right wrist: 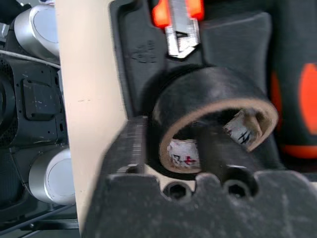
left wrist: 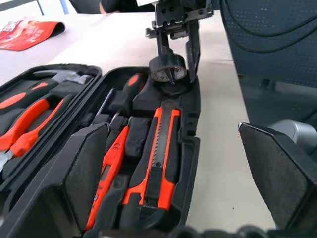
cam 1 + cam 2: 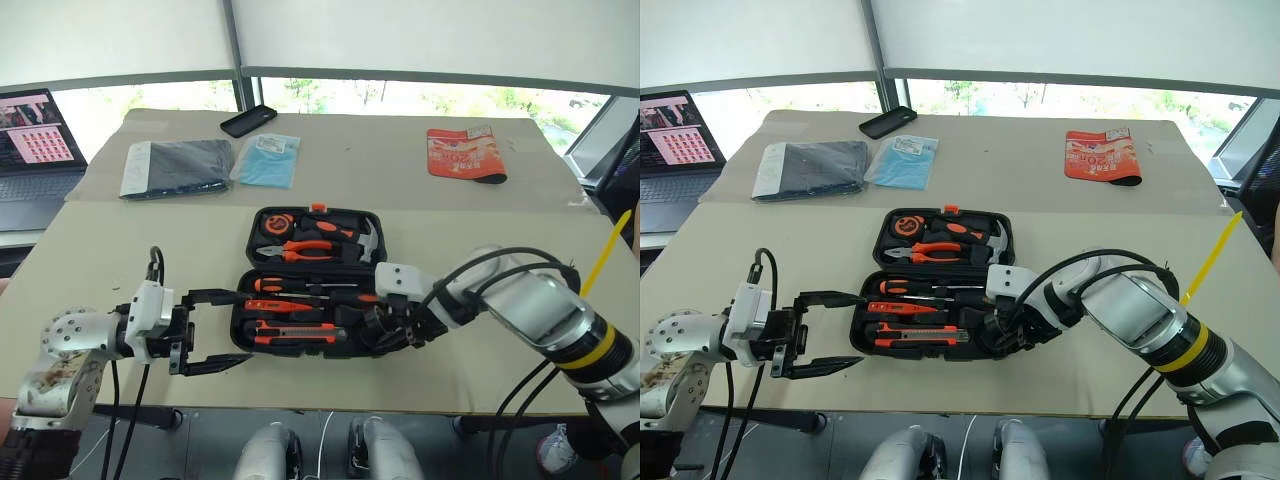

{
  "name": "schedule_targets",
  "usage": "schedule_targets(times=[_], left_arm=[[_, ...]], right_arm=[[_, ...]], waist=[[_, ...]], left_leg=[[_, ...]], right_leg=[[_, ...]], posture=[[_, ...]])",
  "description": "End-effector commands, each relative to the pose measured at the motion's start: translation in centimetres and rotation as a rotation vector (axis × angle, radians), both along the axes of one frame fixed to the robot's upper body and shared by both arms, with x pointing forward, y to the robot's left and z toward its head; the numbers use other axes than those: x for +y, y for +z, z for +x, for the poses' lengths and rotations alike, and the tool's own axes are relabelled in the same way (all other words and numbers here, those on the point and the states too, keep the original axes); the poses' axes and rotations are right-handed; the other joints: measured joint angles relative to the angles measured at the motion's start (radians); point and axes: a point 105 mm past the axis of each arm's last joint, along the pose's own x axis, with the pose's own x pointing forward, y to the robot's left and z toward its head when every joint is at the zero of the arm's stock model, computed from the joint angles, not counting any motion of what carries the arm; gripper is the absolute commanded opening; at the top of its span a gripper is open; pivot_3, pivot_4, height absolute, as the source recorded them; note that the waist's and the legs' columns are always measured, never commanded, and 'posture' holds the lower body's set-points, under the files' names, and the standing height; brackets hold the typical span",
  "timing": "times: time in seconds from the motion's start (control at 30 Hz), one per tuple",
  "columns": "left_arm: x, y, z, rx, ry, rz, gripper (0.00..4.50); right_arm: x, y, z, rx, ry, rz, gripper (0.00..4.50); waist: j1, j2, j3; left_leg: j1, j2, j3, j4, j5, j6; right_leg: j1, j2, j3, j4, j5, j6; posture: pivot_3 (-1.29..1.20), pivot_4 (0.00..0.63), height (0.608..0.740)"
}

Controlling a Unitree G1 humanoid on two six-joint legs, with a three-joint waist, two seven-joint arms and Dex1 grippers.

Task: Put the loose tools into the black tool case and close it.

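The black tool case (image 3: 238, 315) lies open on the table. Its near half holds the utility knife (image 2: 158, 153), the slim orange tester screwdriver (image 2: 111, 168) and two screwdrivers (image 3: 300, 287). The small dark tape roll (image 1: 213, 94) is held tilted just above the recess at the case's right end. My right gripper (image 2: 179, 69) points down over it, closed on the roll's wall, with one finger inside the hole and the other outside. My left gripper (image 3: 242, 326) hovers level just off the case's left end, wide open and empty.
Pliers (image 3: 305, 250), a hammer and a tape measure fill the case's far half. Behind lie a black phone (image 3: 248, 120), a dark folded cloth (image 3: 178, 166), a blue packet (image 3: 268, 160) and a red packet (image 3: 465, 154). A laptop (image 3: 35, 150) stands at the far left.
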Motion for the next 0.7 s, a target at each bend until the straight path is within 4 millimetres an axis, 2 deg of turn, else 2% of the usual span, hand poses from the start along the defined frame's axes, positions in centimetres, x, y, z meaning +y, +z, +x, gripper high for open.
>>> schedule_targets(times=[0.03,0.1,0.17,0.37,0.5,0.57,0.63,0.67,0.7], left_arm=[[0.0,0.8,-0.4,-0.046,0.001,-0.001,4.50],[0.0,0.8,-0.3,-0.045,0.003,-0.002,4.50],[-0.2,0.9,-0.1,-0.046,0.005,-0.004,4.50],[-0.7,1.2,0.6,-0.049,0.009,-0.009,4.50],[-0.5,1.4,0.8,-0.048,0.033,-0.009,4.50],[0.1,1.7,1.4,-0.058,0.105,-0.035,4.50],[1.9,1.6,2.8,-0.054,0.265,-0.050,4.50],[3.1,0.9,3.1,0.019,0.341,-0.050,4.50],[4.0,0.4,3.1,0.071,0.382,-0.056,4.50]], right_arm=[[0.2,0.8,-0.7,0.022,0.059,0.017,3.42],[-0.2,1.7,-0.4,0.000,0.070,0.017,4.08],[-0.5,2.4,-0.8,0.021,0.083,0.025,4.39],[-0.6,3.2,-1.4,0.050,0.113,0.104,4.39],[-1.5,4.0,-0.7,0.019,0.045,0.194,4.39],[-2.0,4.7,-0.2,-0.020,0.010,0.298,4.39],[-3.2,5.0,1.1,-0.122,-0.061,0.413,4.39],[-4.1,4.8,1.8,-0.169,-0.107,0.442,4.39],[-5.1,4.5,2.3,-0.225,-0.139,0.453,4.16]], waist=[[0.001,0.000,0.000],[0.000,0.000,0.000],[0.001,0.000,0.000],[0.001,0.000,0.000],[0.001,0.000,0.000],[0.001,0.000,0.000],[0.003,-0.001,0.000],[0.003,-0.001,0.000],[0.003,-0.001,0.000]], left_leg=[[0.000,0.000,0.000,0.000,0.000,0.000],[-0.001,0.000,0.000,0.000,0.000,0.000],[-0.001,0.000,0.000,0.000,0.000,0.000],[0.000,0.000,0.000,0.001,0.000,0.000],[0.001,0.001,-0.001,0.001,0.001,-0.002],[0.001,0.001,0.000,0.001,0.001,-0.002],[0.001,0.001,0.000,0.001,0.000,-0.001],[0.001,0.000,0.000,0.000,0.000,-0.001],[0.000,0.000,0.000,0.001,0.000,-0.001]], right_leg=[[0.000,0.001,0.000,0.000,0.000,0.000],[0.000,0.000,0.000,-0.001,0.000,0.000],[0.000,0.000,0.000,-0.001,-0.003,0.004],[0.000,0.000,0.000,0.000,-0.003,0.006],[0.000,0.000,0.000,0.001,-0.003,0.005],[0.000,0.000,0.001,0.001,-0.003,0.005],[0.001,0.000,0.001,0.000,-0.002,0.004],[0.001,0.000,0.000,0.000,-0.002,0.004],[0.001,0.000,0.000,0.001,-0.002,0.004]], posture=[[0.00,0.150,0.740],[0.00,0.150,0.740],[0.00,0.150,0.740],[0.00,0.150,0.740],[0.00,0.150,0.740],[0.00,0.150,0.740],[0.00,0.150,0.740],[0.00,0.150,0.740],[0.00,0.150,0.740]])
